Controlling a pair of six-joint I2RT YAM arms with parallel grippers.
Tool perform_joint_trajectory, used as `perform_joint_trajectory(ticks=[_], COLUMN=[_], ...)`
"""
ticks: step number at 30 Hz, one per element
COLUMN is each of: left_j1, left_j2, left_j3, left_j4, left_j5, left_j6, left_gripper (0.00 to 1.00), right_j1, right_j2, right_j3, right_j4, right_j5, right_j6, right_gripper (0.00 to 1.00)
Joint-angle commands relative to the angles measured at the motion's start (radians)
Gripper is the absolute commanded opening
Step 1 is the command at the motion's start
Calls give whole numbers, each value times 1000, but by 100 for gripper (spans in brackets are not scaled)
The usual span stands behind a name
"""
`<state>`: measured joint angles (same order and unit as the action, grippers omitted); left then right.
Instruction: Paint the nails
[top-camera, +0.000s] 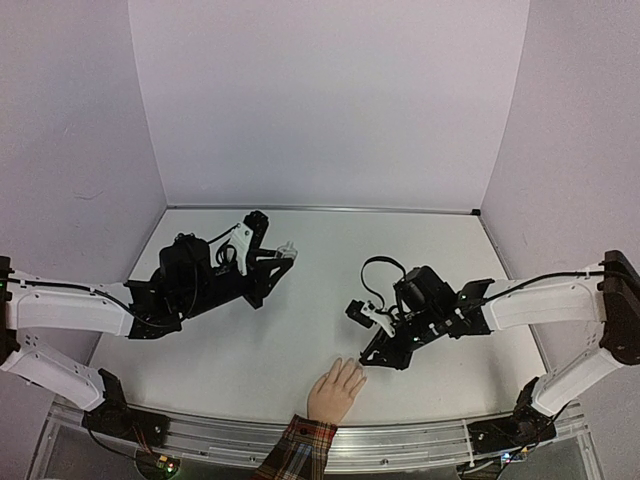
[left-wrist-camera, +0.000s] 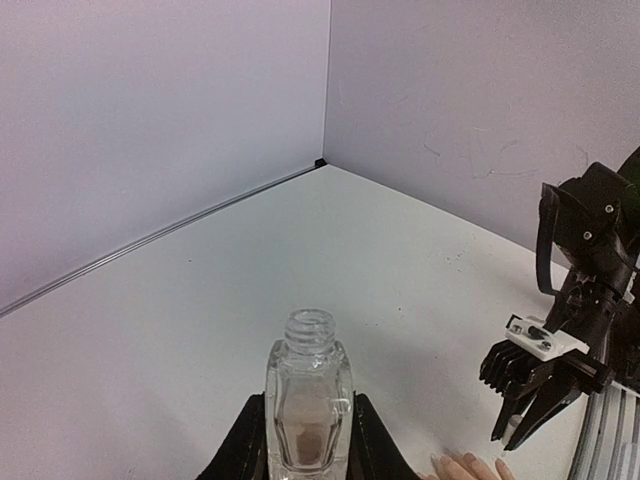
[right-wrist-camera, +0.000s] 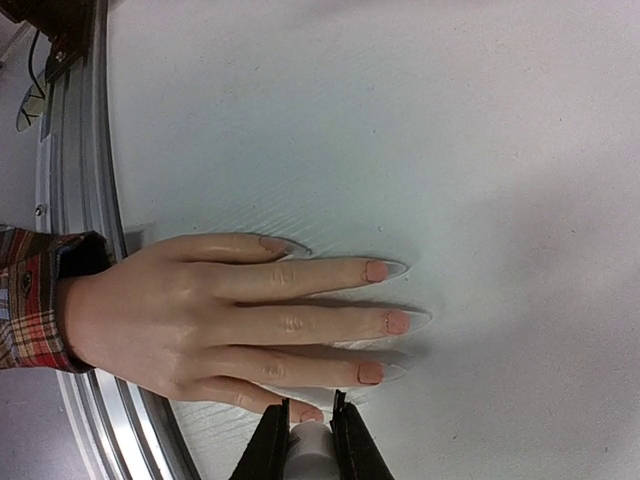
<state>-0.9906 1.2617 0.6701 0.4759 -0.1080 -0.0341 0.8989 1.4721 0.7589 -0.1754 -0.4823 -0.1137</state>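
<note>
A peach hand (right-wrist-camera: 170, 310) with a red plaid cuff (right-wrist-camera: 35, 300) lies palm down at the table's near edge, fingers spread. Its nails (right-wrist-camera: 398, 322) look pinkish-orange with long clear tips. My right gripper (right-wrist-camera: 310, 420) is shut on a white cap (right-wrist-camera: 310, 448), right over the little finger's nail (right-wrist-camera: 312, 413); any brush under the cap is hidden. In the top view this gripper (top-camera: 372, 358) points down at the hand (top-camera: 335, 390). My left gripper (left-wrist-camera: 308, 405) is shut on a small clear bottle (left-wrist-camera: 308, 375), uncapped and upright, held above the table (top-camera: 287, 249) to the left.
Pale walls close the white table (top-camera: 420, 250) on three sides. A metal rail (top-camera: 400, 445) runs along the near edge beside the cuff. From the left wrist view, the right gripper (left-wrist-camera: 515, 430) hangs over the hand's fingertips (left-wrist-camera: 470, 468).
</note>
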Motion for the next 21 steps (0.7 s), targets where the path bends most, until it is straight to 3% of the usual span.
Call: perform_joint_trajectory(ticks=[1, 21], left_j1=[10, 25], left_j2=[-23, -28], left_j3=[19, 5], left_j4=[50, 51], left_j5=[12, 34], left_j6=[3, 1], left_gripper=[0, 0], right_j1=[-2, -2], right_j2=[26, 62], right_j3=[23, 38], right_j4=[4, 13], right_j5=[4, 5], right_j6=[5, -5], right_gripper=[0, 0])
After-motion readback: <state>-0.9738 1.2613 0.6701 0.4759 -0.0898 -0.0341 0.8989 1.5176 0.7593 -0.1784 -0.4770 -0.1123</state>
